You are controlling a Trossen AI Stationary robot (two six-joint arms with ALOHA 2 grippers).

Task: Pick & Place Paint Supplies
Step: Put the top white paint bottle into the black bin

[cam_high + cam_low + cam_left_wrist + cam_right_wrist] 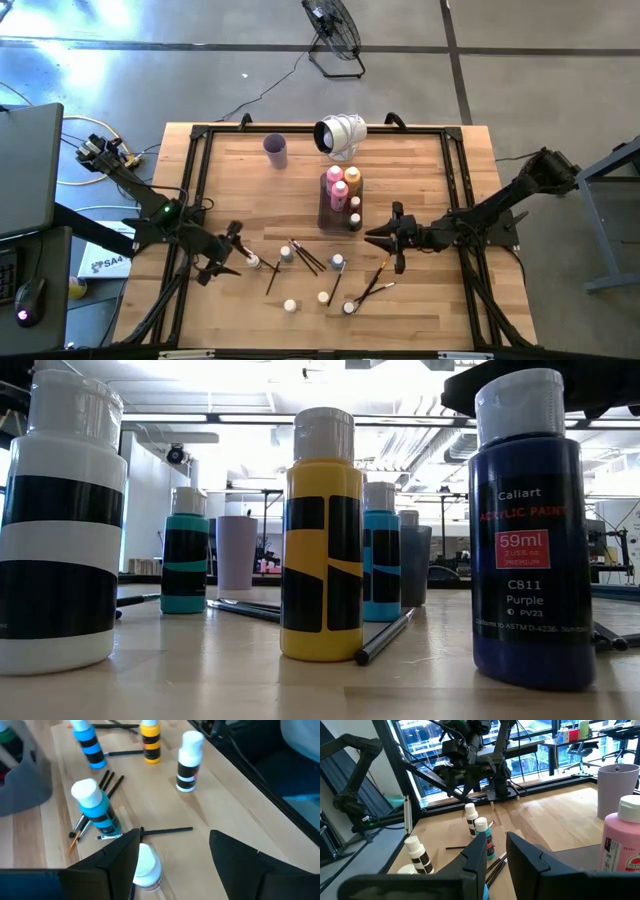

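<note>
Paint supplies lay scattered across the front half of the wooden desk (pixel 420 170), small bottles and thin brushes mixed together, while a few had already been stood in the clear grey tray (pixel 330 215) at the desk's middle, among them a pink bottle (pixel 335 177) and an orange bottle (pixel 352 177). A lilac cup (pixel 276 150) and a white lamp-like object (pixel 342 135) stood farther back. The left arm reached in low over the front left of the desk, its left pincer (pixel 172 855) spread wide with a white-capped bottle (pixel 146 870) just beside one finger, not yet held. The right pincer (pixel 496 851) hovered by the tray's near corner, its fingers a little apart and empty, above loose paintbrushes (pixel 305 256). A teal-banded bottle (pixel 95 805), a yellow bottle (pixel 150 741) and a black-and-white bottle (pixel 188 762) still waited on the bare wood, brushes lying between them. Judged from this, the step in hand was the left arm's approach to that nearest bottle; the next move would call for centring the fingers around its cap, closing gently, then lifting clear without knocking the teal bottle close by.
</note>
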